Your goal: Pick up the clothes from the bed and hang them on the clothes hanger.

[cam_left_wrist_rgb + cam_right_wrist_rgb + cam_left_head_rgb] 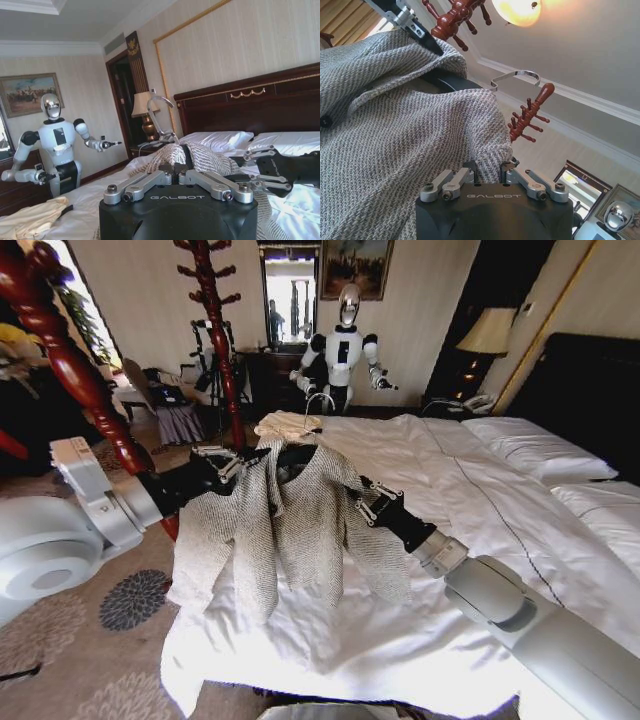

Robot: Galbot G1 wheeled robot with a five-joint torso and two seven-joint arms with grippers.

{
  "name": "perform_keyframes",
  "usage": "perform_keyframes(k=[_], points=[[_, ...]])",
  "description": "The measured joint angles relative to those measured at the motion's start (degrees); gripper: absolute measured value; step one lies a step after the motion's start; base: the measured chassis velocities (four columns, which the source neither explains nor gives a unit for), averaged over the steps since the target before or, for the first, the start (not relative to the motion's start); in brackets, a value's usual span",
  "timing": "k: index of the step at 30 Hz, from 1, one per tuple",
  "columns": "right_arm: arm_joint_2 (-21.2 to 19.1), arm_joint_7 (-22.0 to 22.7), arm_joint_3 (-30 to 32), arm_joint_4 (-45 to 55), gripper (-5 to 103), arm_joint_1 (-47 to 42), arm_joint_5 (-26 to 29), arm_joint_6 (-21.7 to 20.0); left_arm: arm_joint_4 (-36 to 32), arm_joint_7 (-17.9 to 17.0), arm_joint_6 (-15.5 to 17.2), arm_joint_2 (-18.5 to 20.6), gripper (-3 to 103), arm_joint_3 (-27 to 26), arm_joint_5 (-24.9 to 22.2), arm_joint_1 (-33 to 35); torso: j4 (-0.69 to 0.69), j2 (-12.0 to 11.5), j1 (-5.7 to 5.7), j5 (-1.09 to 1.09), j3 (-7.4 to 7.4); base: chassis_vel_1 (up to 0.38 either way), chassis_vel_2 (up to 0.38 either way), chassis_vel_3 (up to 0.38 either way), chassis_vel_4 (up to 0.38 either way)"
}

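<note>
Head view: jacket (290, 520) on black hanger (290, 453) is held above bed (480, 510), one shoulder clamped by left pincer (243, 462), the other by right pincer (362, 498).

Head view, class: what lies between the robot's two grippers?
In the head view, the jacket, draped on the black hanger, spans the stretch between left gripper and right gripper.
</note>
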Motion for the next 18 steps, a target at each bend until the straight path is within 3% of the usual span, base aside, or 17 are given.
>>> perform_keyframes(k=[7, 18], points=[[1.90, 0.17, -4.95, -0.66, 22, 3.71, 0.71, -0.01, 0.59, 1.29, 0.47, -0.06, 1, 0.52, 0.75, -0.18, 0.00, 0.00, 0.00, 0.01, 0.00, 0.000, 0.000, 0.000, 0.000], [4.00, -1.48, -8.70, -0.96, 22, 5.07, 0.80, 3.63, 1.40, 1.88, 0.48, 0.75, 1, 0.25, 0.70, -0.06, 0.00, 0.00, 0.00, 0.01, 0.00, 0.000, 0.000, 0.000, 0.000]])
